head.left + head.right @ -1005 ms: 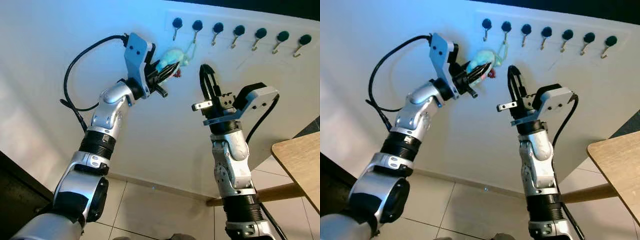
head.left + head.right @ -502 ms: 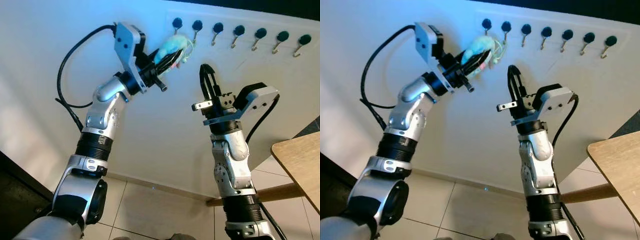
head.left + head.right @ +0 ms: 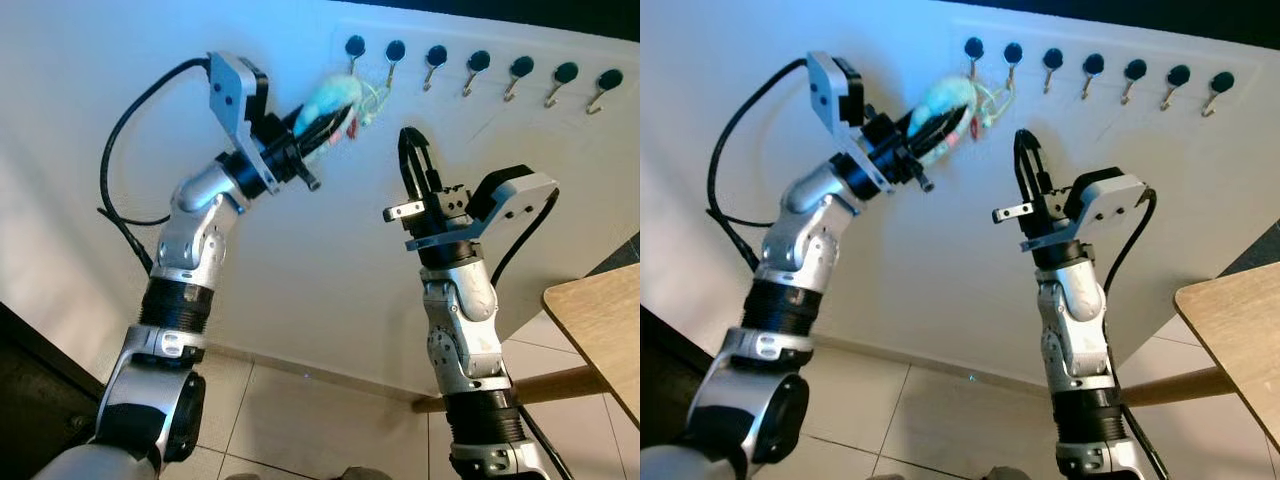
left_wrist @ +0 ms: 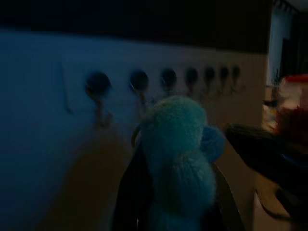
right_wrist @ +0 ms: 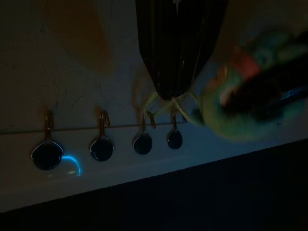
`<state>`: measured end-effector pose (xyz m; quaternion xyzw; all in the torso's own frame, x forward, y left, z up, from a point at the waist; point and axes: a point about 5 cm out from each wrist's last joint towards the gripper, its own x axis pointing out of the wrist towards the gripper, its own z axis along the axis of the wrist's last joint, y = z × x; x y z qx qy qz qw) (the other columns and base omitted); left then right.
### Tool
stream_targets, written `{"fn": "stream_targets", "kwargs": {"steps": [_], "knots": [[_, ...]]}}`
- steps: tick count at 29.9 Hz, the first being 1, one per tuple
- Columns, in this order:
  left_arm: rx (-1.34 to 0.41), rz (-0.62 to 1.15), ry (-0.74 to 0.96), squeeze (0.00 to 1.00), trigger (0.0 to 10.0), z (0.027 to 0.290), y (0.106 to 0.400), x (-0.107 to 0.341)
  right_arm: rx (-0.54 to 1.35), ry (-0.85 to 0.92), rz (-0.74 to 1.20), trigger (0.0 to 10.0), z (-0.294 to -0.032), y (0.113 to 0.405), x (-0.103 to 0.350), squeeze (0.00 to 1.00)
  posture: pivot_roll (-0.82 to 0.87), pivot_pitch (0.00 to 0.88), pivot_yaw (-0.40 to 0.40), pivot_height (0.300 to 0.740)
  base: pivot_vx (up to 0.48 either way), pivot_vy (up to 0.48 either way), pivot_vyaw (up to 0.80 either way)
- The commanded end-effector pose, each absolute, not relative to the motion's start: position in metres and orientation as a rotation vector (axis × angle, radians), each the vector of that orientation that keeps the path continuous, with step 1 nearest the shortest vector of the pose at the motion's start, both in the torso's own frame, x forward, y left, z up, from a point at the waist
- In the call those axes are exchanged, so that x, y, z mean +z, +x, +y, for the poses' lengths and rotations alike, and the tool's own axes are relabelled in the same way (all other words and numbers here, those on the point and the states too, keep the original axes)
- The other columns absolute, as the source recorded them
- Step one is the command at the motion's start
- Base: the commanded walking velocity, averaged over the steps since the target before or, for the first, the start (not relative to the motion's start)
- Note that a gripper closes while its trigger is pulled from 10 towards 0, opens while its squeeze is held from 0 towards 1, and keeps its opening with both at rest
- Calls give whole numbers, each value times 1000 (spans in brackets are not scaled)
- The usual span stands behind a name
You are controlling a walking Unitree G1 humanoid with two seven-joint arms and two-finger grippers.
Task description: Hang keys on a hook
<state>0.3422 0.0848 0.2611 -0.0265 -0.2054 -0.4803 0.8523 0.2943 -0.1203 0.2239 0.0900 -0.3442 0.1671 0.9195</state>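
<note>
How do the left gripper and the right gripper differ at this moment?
The left gripper is shut on the fluffy turquoise keychain, near the leftmost hook; the right gripper holds nothing. The left points sideways towards the hooks; the right points up, lower on the wall. Both have black fingers.

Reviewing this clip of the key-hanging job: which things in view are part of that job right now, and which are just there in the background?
Part of the job:
- left gripper, shut on the keys
- keys with fluffy blue keychain, raised near the hooks
- row of wall hooks
- yellow loop by the leftmost hooks

Just there:
- right gripper, raised beside them, holding nothing
- wooden table
- tiled floor
</note>
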Motion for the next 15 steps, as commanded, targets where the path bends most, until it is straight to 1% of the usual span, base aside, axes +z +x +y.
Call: {"fn": "stream_targets", "kwargs": {"steps": [1,6,9,13,14,15], "knots": [[-1058,-400,-28,0,10000,81,336,254,350,191,-704,10000,-120,292,223,0,66,63,-42,740,0,0,0],[-1061,-368,-21,0,10000,78,335,247,347,191,-702,10000,-121,292,223,0,65,64,-40,740,0,0,0],[-1014,-275,-4,0,10000,72,336,224,347,180,-691,10000,-120,292,221,0,64,66,-40,740,0,0,0],[-975,-267,-3,0,10000,70,338,220,350,169,-678,10000,-120,293,219,0,64,67,-42,740,0,0,0],[-924,-273,-18,0,10000,68,341,221,349,158,-635,10000,-120,295,214,0,64,67,-42,740,0,0,0],[-924,-273,-18,0,10000,68,341,221,349,158,-635,10000,-120,295,214,0,64,67,-42,740,0,0,0]]}}
